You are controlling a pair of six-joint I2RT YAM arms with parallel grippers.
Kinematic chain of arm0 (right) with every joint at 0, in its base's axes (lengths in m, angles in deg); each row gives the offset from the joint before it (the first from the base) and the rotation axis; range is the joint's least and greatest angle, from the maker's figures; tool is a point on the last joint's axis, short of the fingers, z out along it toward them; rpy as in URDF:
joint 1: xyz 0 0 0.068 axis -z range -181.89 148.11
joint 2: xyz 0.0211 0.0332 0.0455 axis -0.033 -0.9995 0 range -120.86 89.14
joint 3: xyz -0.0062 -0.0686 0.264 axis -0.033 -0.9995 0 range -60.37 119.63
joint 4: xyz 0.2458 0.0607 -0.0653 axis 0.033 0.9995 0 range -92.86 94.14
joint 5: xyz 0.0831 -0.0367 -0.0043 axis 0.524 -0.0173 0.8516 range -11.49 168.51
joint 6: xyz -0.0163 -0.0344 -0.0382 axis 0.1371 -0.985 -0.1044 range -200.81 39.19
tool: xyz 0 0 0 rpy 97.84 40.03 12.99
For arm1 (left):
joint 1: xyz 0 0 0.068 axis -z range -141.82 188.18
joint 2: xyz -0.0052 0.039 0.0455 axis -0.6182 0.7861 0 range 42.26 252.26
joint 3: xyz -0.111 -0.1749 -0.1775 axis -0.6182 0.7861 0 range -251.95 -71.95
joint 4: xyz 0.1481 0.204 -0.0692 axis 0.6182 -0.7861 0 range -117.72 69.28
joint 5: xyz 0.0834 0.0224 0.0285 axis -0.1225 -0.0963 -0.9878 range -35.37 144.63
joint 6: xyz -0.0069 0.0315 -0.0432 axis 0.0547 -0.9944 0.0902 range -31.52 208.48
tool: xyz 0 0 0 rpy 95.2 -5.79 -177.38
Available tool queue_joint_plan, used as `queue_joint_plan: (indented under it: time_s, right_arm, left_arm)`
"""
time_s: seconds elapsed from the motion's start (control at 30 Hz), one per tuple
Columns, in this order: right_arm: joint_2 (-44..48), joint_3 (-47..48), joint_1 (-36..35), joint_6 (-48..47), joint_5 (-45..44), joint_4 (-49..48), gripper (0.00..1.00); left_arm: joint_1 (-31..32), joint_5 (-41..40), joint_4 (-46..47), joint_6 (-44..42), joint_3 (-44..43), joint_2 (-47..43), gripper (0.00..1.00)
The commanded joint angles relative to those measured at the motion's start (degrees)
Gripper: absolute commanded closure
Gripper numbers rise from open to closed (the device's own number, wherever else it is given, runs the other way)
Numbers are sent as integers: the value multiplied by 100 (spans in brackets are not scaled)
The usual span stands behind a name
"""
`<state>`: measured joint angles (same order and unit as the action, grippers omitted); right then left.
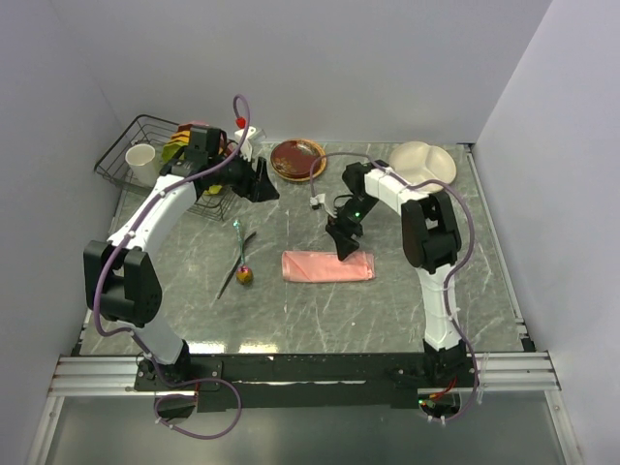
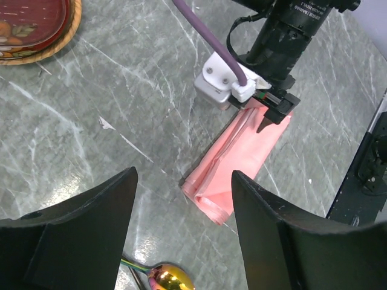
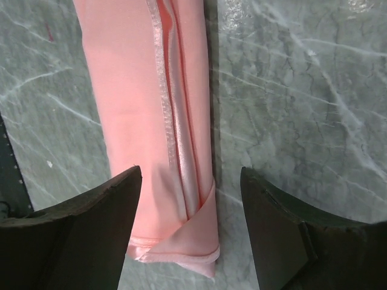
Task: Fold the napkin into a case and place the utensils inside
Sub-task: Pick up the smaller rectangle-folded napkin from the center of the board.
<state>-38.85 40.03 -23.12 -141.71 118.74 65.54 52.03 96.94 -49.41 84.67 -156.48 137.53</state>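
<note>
The napkin [image 1: 327, 266] lies on the marble table as a narrow salmon-pink folded case. My right gripper [image 1: 346, 247] hangs open over its right part. In the right wrist view the fingers straddle the napkin [image 3: 145, 109], whose near end shows a folded-over corner, and the right gripper [image 3: 190, 171] holds nothing. The utensils lie left of the cloth: a gold spoon head [image 1: 244, 276] with thin dark handles [image 1: 239, 254] beside it. My left gripper [image 1: 262, 181] is open and empty, raised near the back. Its view shows the napkin [image 2: 242, 163] and the spoon head [image 2: 169, 279] below the left gripper [image 2: 183, 175].
A brown plate [image 1: 297, 159] and a cream divided plate [image 1: 423, 162] stand at the back of the table. At the back left is a wire rack [image 1: 118, 170] with a cup [image 1: 141, 160] and other dishes, close behind my left arm.
</note>
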Motion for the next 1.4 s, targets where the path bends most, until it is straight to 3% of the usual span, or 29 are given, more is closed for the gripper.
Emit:
queue_joint_plan:
  time_s: [0.0, 0.4, 1.03, 1.3, 1.37]
  right_arm:
    - [-139, 515, -135, 61, -59, 244, 26]
    - [-851, 1368, -249, 9, -112, 1017, 31]
    - [-992, 1263, -338, -229, -76, 1430, 51]
    - [-921, 859, -434, -334, -252, 1439, 49]
    - [-904, 815, -425, -343, -261, 1430, 53]
  left_arm:
    - [-14, 190, 135, 170, -20, -61, 30]
    - [-22, 419, 214, 276, -116, 124, 31]
    - [-49, 595, 144, 294, -318, 361, 31]
    - [-57, 639, 179, 337, -310, 379, 31]
    - [-57, 639, 179, 337, -301, 379, 31]
